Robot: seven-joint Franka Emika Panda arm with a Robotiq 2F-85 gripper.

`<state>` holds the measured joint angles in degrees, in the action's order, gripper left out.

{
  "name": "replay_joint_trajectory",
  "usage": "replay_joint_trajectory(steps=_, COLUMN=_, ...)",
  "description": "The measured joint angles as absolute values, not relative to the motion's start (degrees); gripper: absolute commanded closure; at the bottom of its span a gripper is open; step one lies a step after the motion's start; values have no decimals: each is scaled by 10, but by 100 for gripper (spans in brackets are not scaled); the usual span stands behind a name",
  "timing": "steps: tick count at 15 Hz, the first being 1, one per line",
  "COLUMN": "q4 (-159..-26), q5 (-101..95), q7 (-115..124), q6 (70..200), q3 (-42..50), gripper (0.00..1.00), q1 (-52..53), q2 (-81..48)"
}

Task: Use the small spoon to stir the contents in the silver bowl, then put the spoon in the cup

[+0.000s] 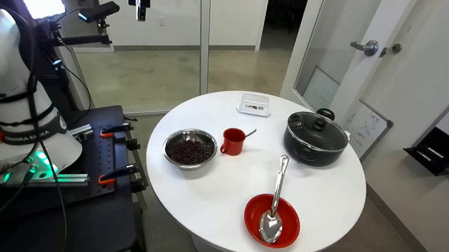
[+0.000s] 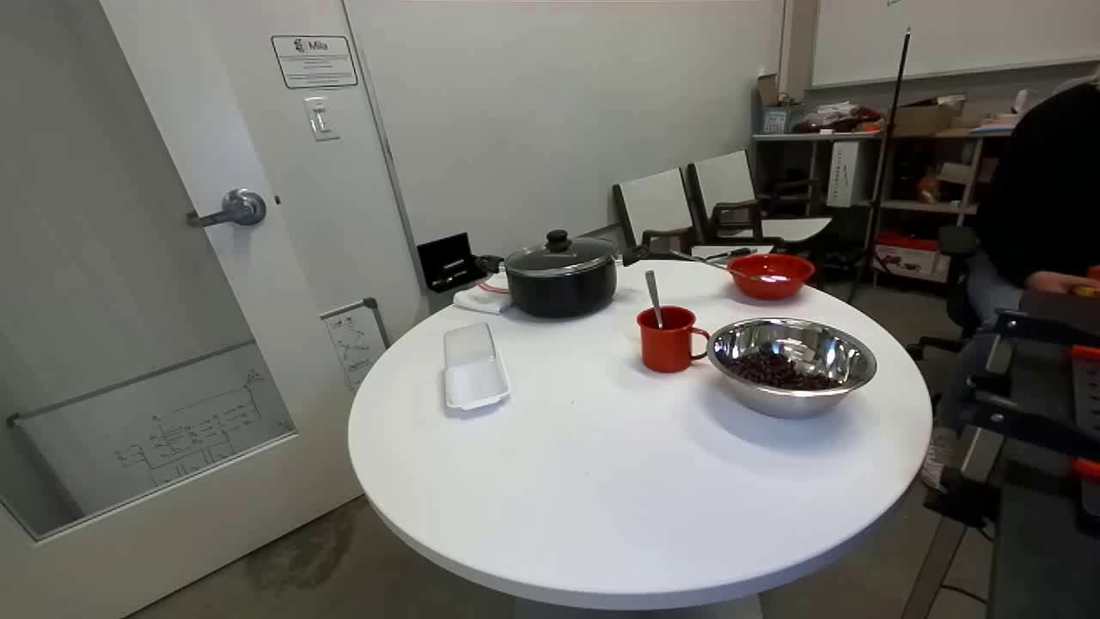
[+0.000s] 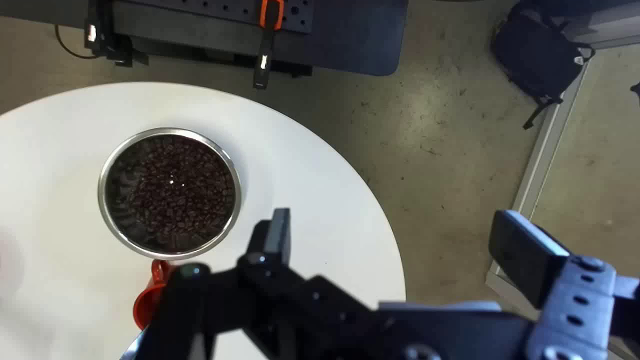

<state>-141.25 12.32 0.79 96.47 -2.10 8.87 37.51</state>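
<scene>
The small spoon [image 1: 251, 133] stands tilted in the red cup [image 1: 232, 143], with only its handle showing; it also stands in the cup in an exterior view [image 2: 653, 297]. The cup also shows in an exterior view [image 2: 665, 344] and, partly hidden by my gripper, in the wrist view [image 3: 145, 306]. The silver bowl [image 1: 190, 167] with dark brown beans sits beside the cup on the handle side; it shows too in an exterior view [image 2: 786, 402] and the wrist view [image 3: 102, 195]. My gripper [image 3: 400, 230] is open and empty, high above the table's edge; it also hangs at the top of an exterior view [image 1: 139, 13].
A red shallow dish [image 1: 256, 209] with a long silver spoon [image 1: 271, 226] stands on the round white table [image 1: 209, 213]. A black lidded pot [image 1: 314, 143] and an open plastic container [image 1: 254, 105] stand towards other edges. A person [image 2: 1040, 189] sits at the right of an exterior view.
</scene>
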Motion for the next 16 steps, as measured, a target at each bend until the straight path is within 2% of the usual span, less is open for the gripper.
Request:
replay_joint_trajectory(steps=11, q4=-1412, q5=123, q7=19, q6=965, q3=-24, gripper=0, q1=83, q2=373)
replay_joint_trajectory(steps=16, q4=-1380, q5=124, q7=139, q6=997, q3=-46, gripper=0, q1=37, q2=302)
